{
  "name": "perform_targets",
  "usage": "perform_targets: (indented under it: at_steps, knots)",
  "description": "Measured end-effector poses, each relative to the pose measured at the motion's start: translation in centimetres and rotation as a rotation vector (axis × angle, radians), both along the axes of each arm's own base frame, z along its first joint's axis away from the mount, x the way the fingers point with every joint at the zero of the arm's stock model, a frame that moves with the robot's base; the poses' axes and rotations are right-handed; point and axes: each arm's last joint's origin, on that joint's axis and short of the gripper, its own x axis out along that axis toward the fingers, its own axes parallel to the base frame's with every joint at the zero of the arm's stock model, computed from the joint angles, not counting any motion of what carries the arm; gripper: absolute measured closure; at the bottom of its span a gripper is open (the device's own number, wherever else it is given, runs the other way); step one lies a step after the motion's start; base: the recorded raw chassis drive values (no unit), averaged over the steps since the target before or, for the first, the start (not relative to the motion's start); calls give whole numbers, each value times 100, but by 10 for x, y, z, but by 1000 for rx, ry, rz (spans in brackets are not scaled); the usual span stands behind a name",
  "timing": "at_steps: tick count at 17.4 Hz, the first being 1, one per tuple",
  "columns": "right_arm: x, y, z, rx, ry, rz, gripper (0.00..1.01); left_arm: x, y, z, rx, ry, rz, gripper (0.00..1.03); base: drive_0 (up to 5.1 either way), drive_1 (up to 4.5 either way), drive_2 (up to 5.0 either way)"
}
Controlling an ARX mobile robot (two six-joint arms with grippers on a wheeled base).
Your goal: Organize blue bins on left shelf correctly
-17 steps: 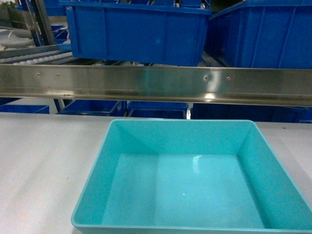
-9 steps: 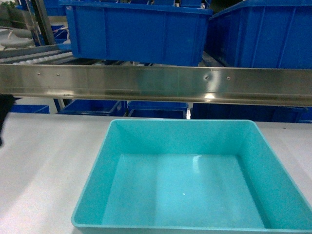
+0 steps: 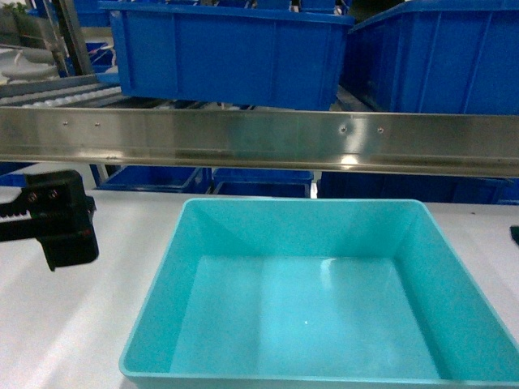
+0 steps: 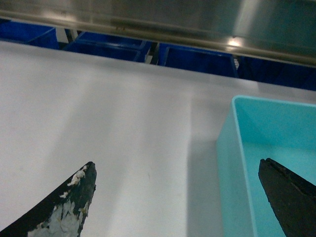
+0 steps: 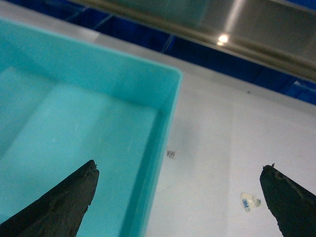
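Note:
An empty light turquoise bin [image 3: 308,316] lies on the white table just in front of the left shelf's steel front rail [image 3: 259,138]. My left gripper [image 3: 69,223] hovers by the bin's left side. In the left wrist view this gripper [image 4: 176,168] is open, one finger over the table and the other over the bin's [image 4: 237,163] inside, astride its left wall. My right gripper [image 5: 180,168] is open too, astride the right wall of the bin [image 5: 74,123]. Only a dark sliver of it [image 3: 515,235] shows in the head view.
Deep dark blue crates [image 3: 227,53] [image 3: 438,57] sit on the shelf behind the rail, beside rows of white rollers [image 3: 57,96]. More crates [image 3: 154,178] stand below. The white table [image 3: 73,324] carries a small sticker [image 5: 249,201] right of the bin.
My left gripper has come in from the left edge of the head view and moved right toward the bin. A sliver of my right gripper now shows at the right edge. The bin stays put.

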Motion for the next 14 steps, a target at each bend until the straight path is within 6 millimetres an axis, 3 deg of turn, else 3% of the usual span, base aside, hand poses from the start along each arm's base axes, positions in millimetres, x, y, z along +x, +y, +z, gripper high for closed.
perform_targets:
  at_steps: [4,9,14]
  knots:
    - [6,25,-33,-46,125,66,3,6,-13,-22,-2,67,0,5,0,0,0]
    - [16,24,-55,-50,195,39,3,19,-32,-39,28,84,-7,5,0,0,0]
    - [32,28,-62,-84,201,11,3,29,-48,-55,52,143,-22,5,0,0,0]
